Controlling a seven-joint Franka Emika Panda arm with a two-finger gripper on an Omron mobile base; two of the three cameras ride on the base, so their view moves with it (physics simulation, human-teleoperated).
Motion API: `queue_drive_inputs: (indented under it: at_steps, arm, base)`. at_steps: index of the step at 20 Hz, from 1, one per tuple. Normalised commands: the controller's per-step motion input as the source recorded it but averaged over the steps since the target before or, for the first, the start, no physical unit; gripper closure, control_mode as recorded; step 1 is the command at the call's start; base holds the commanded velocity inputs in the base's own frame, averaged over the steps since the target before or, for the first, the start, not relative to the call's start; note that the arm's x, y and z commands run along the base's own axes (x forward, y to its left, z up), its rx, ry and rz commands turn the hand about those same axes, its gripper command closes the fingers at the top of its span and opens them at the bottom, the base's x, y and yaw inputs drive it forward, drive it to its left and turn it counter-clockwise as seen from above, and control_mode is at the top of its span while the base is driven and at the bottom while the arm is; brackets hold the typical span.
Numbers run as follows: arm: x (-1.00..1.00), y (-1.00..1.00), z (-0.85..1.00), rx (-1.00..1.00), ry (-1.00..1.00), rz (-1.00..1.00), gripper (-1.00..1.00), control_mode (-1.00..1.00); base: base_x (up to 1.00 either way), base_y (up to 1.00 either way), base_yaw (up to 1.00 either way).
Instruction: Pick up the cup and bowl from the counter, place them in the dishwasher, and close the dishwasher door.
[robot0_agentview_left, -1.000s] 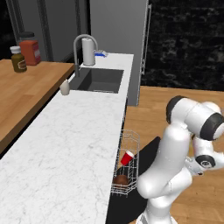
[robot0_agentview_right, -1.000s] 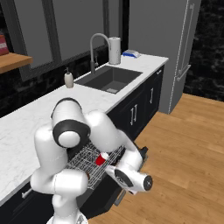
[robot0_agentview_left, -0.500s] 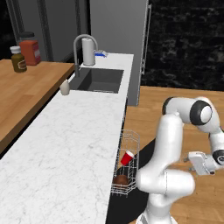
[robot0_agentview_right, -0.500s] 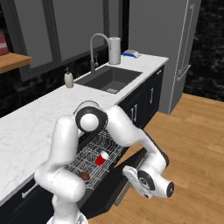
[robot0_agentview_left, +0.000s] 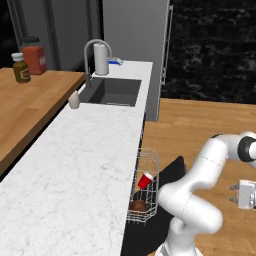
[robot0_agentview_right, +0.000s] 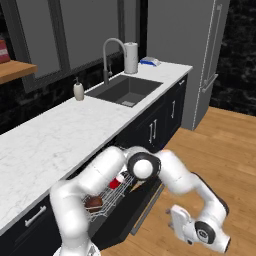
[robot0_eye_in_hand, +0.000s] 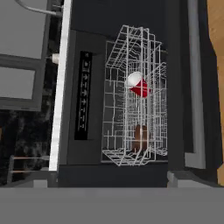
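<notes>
Two dishes, a small red tapered cup (robot0_eye_in_hand: 140, 87) and apparently a dark brown bowl (robot0_eye_in_hand: 140, 137), sit in the white wire rack (robot0_eye_in_hand: 133, 52); the two-finger gripper (robot0_agentview_left: 234, 194) hangs empty, jaws wide.

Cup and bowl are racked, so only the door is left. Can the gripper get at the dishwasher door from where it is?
Probably yes: the gripper hangs open and empty beside the lowered dishwasher door, nothing between them.

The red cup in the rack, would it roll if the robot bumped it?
Probably a bit. The cup lies tilted on its side in the wire rack, and it's round. The wires would likely stop it quickly. It looks small, so probably light.
</notes>
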Motion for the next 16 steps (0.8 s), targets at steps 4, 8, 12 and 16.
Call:
queue_drive_inputs:
  at_steps: [4,8,12,16]
  arm:
    - [-0.03,-0.06,-0.89,0.14,-0.11,0.07,-1.00,-1.00]
    - [0.05,0.00,-0.87,0.06,-0.11,0.08,-1.00,-1.00]
    - [0.25,0.00,-0.54,0.03,-0.13,0.05,-1.00,-1.00]
    - [0.28,0.14,-0.53,0.01,-0.07,0.05,-1.00,-1.00]
  base:
    - [0.00,0.00,0.00]
    - [0.00,0.00,0.00]
    - [0.00,0.00,0.00]
    - [0.00,0.00,0.00]
